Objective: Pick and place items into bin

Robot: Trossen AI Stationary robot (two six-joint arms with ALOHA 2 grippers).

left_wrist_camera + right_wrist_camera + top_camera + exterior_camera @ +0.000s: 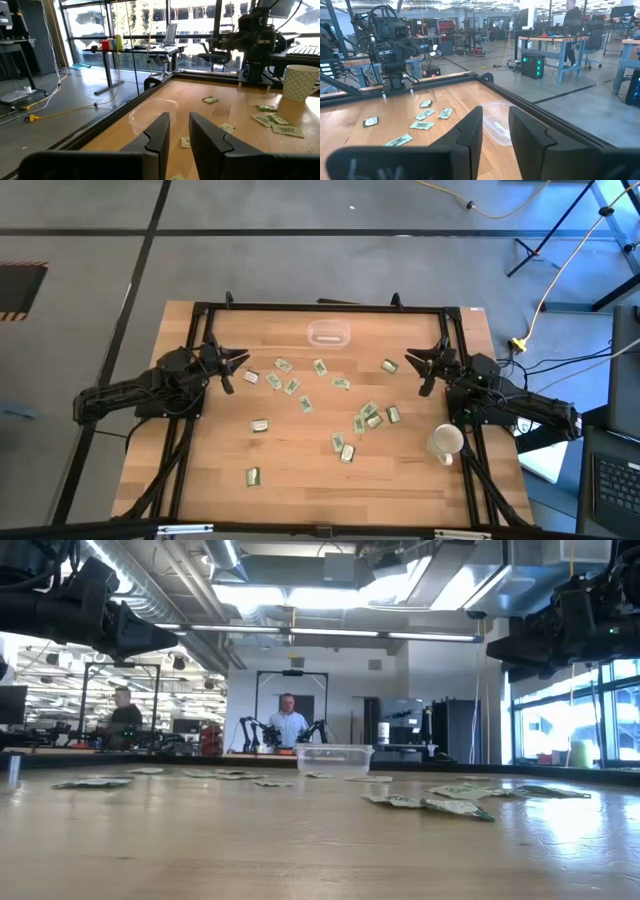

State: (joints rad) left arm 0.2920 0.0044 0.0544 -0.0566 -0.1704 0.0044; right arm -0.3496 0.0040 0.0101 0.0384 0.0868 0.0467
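Note:
Several small pale green and white packets lie flat and scattered over the middle of the wooden table, also in the low view. The clear bin stands on its base near the table's far edge, and shows in the low view too. My left gripper hovers open at the table's left, left of the packets. My right gripper hovers open at the table's right, facing it. The left wrist view shows the bin ahead of the left gripper's fingers. The right wrist view shows the bin beyond the right gripper's fingers.
A white cup lies near the table's right edge, close to the right arm, also in the left wrist view. A black frame runs along the table's edges. People stand in the room beyond the far edge.

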